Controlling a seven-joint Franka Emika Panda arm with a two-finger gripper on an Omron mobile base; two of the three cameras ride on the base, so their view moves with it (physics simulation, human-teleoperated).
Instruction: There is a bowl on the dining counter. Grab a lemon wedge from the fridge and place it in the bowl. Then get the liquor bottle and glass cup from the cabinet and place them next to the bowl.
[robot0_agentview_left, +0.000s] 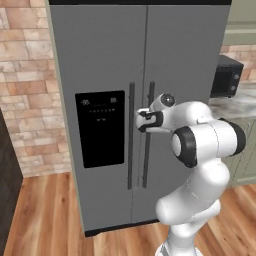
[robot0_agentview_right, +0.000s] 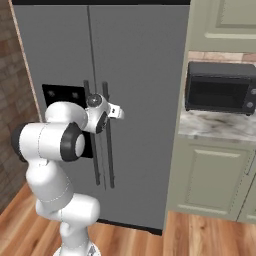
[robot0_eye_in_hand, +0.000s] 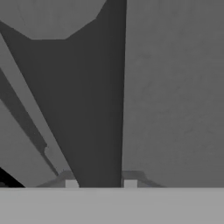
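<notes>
The gripper is at the right door handle of the fridge, which has both doors shut, so the step in hand appears to be taking hold of this handle to open the door and reach the lemon wedge inside. To do it well, the handle bar should sit centred between the fingertips before any pull, and the pull should follow the arc of the door, not a straight line. In the hand view the jaws stand narrow, one on each side of the dark bar; whether they already press on it I cannot tell. Farther right, a black microwave stands on the marble worktop.
</notes>
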